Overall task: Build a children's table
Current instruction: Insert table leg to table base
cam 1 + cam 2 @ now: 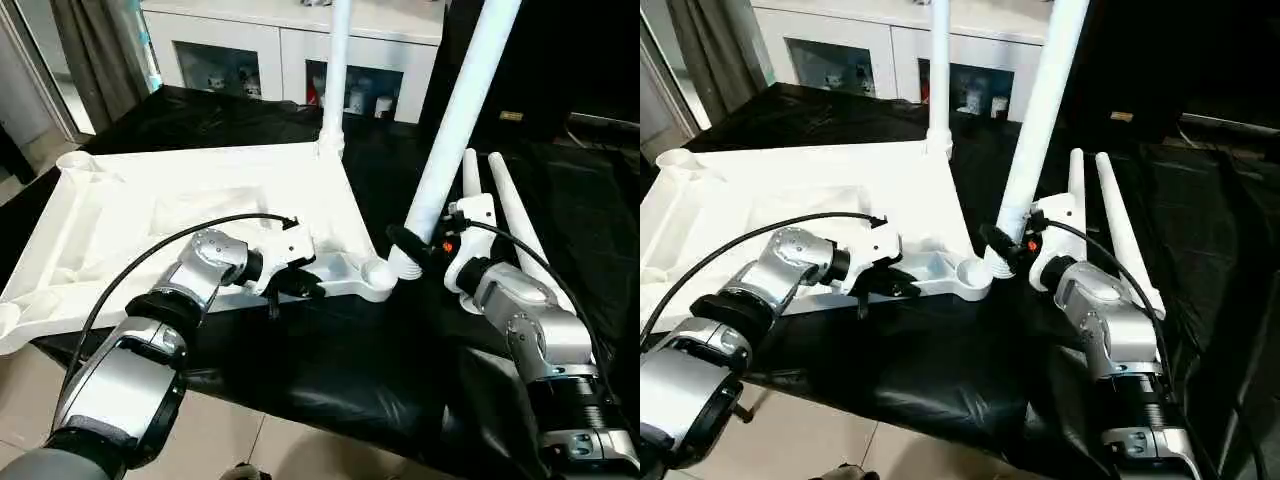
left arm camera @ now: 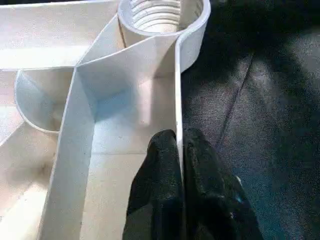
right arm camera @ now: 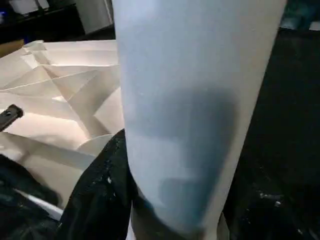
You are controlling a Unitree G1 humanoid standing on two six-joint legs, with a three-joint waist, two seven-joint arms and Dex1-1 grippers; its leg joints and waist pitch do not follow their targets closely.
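Two claws engaged, left claw [image 2: 180, 165] pinching tabletop [image 1: 120, 215] rim, right claw [image 1: 410, 247] gripping tilted leg [image 1: 460, 120].

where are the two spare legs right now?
In the left eye view, the two spare legs lie side by side on the black cloth on the robot's right, just behind the right gripper and the leg it holds.

One tabletop [image 1: 180, 215] lies upside down. Four legs: two upright at the tabletop's corners [image 1: 335, 70] [image 1: 455, 130], two lying beside it [image 1: 470, 185] [image 1: 520, 225].
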